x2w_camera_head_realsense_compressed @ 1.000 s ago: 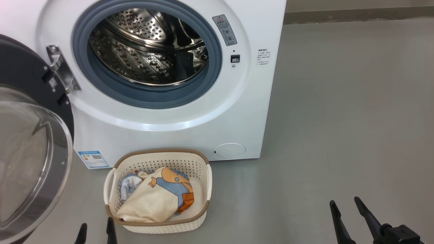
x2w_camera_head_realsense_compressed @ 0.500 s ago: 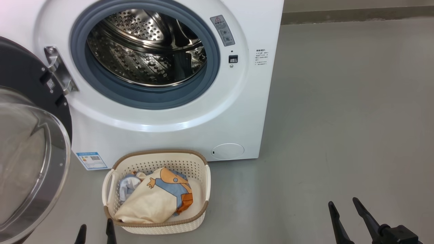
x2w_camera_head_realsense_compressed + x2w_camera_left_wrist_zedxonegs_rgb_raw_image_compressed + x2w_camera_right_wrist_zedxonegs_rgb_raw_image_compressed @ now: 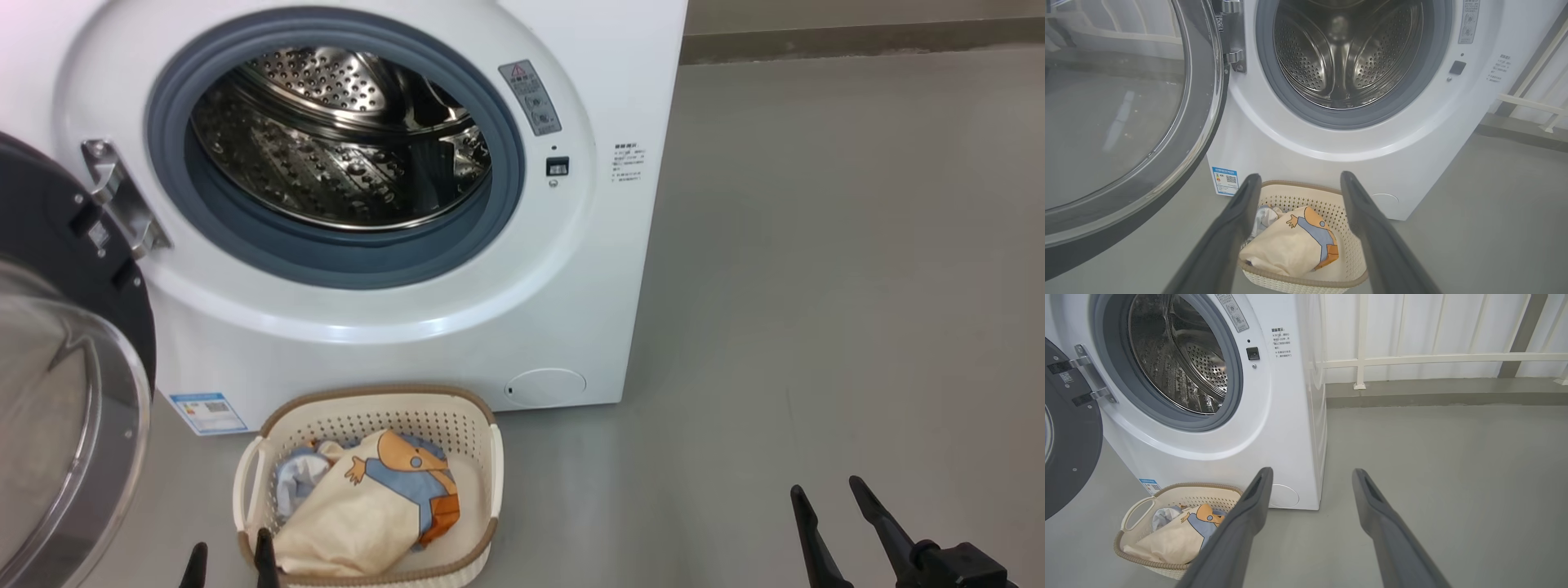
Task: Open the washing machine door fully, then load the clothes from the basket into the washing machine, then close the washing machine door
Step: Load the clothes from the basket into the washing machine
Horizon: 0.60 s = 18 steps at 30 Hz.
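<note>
**A:** How was the washing machine door [image 3: 45, 224] found?

**B:** It was swung wide on its metal hinge [image 3: 118, 196] at the left of the washing machine [image 3: 408, 343], with its black rim and glass bowl turned away from the opening. The perforated steel drum [image 3: 326, 163] was seen through the ring of the grey seal [image 3: 326, 263].

**A:** And where were the clothes [image 3: 351, 523] placed?

**B:** They were piled in the basket [image 3: 392, 420], which was set on the floor [image 3: 816, 286] just before the machine's front, near the blue label [image 3: 208, 412] at its lower corner. The cream garment with the blue-and-orange print was laid uppermost. The light blue garment [image 3: 295, 478] was tucked beside it, toward the basket's left handle.

**A:** How were the claws held?

**B:** The left claw [image 3: 229, 559] was seen at the basket's near left edge in the head view, its two fingers spread apart and free. In its wrist view the basket was framed between them. The right claw [image 3: 826, 488] was seen well to the right, over bare floor, its fingers likewise parted and free.
</note>
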Available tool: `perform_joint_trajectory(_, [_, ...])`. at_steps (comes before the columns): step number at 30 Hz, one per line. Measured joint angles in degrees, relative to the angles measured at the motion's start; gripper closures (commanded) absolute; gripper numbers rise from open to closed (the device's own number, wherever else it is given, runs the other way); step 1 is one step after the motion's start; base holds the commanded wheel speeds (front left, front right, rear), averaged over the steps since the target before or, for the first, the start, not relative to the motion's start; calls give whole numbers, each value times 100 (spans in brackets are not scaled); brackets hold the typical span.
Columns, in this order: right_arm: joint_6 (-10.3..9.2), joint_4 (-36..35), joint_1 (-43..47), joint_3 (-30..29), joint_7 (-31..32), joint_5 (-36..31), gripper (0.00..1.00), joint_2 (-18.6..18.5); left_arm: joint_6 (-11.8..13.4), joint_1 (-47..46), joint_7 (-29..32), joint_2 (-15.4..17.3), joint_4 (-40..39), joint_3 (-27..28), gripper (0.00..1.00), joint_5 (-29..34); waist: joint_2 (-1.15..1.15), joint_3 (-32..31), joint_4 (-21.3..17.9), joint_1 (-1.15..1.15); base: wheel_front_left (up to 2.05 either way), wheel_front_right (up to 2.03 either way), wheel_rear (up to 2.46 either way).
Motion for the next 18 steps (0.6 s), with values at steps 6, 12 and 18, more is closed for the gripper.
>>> perform_joint_trajectory(6, [0,-1,-4,0,0,0,0,0,22,-5,0,1,-3,15,0,15,0,0,20,0,89,-93,4])
perform_joint_trajectory(12, [0,-4,-7,1,0,0,0,2,62,-5,0,0,-1,18,0,15,0,-3,35,0,16,-16,0])
perform_joint_trajectory(18, [0,-4,-8,3,0,1,0,3,62,-5,0,0,-1,19,0,15,0,22,35,0,0,0,0])
